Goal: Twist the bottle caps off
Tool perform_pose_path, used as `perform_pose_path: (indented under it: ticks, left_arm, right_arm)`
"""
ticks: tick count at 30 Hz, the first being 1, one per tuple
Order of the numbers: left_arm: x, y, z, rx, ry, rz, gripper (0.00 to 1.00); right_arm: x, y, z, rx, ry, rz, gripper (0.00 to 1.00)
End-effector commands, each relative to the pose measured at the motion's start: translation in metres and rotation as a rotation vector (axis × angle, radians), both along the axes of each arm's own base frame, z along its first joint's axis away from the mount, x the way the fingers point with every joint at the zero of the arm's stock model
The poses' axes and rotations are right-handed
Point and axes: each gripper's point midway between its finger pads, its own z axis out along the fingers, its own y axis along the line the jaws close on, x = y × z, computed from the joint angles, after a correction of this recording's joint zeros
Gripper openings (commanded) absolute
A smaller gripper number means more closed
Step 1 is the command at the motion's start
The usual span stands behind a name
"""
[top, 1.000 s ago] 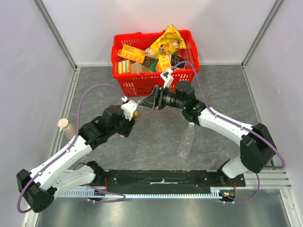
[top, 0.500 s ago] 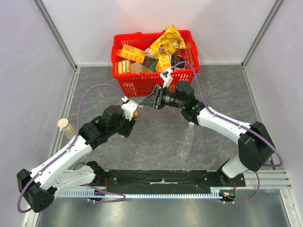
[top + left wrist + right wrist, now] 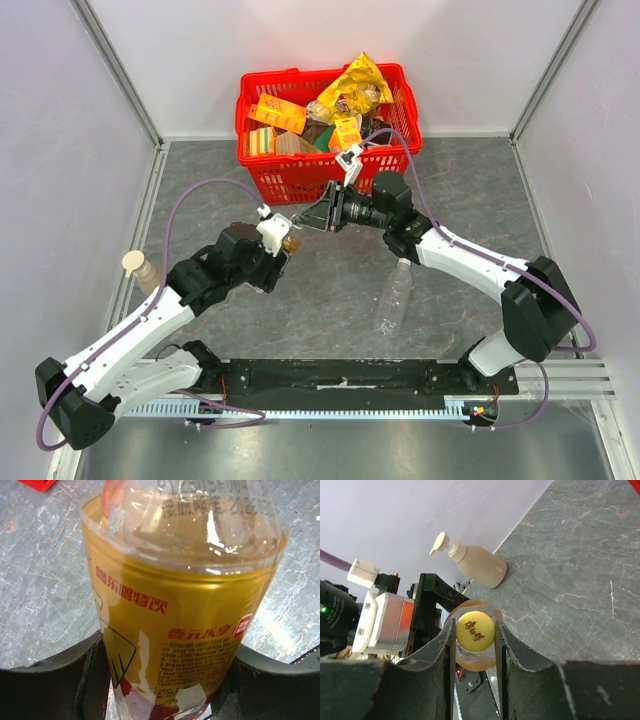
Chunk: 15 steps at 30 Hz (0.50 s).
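left claw [image 3: 167, 680]: clamped round bottle [image 3: 175, 610] body | right claw [image 3: 475, 636]: clenched on yellow cap [image 3: 475, 630] at bottle's neck | bottle held between both claws over worktop [image 3: 330, 290], near red basket [image 3: 268, 182]

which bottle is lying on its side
The clear bottle beside the right arm; the yellow-labelled bottle is held in the left gripper, the beige bottle stands upright.

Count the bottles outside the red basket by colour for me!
Yellow-label bottle: 1
Clear bottle: 1
Beige pump bottle: 1
Total: 3
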Motion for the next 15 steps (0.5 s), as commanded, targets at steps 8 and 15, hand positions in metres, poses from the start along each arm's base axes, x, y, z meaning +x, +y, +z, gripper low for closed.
perform_pose_path:
  ticks: [8,15]
  left_arm:
    - [-0.020,-0.029,0.043,-0.167,-0.034,-0.177,0.49]
    - [-0.048,-0.048,0.067,-0.279,-0.035,-0.353,0.48]
  right_arm:
    - [-0.050,-0.008,0.038,0.073,-0.268,0.205,0.00]
    - [-0.074,-0.022,0.045,0.057,-0.397,0.275,0.00]
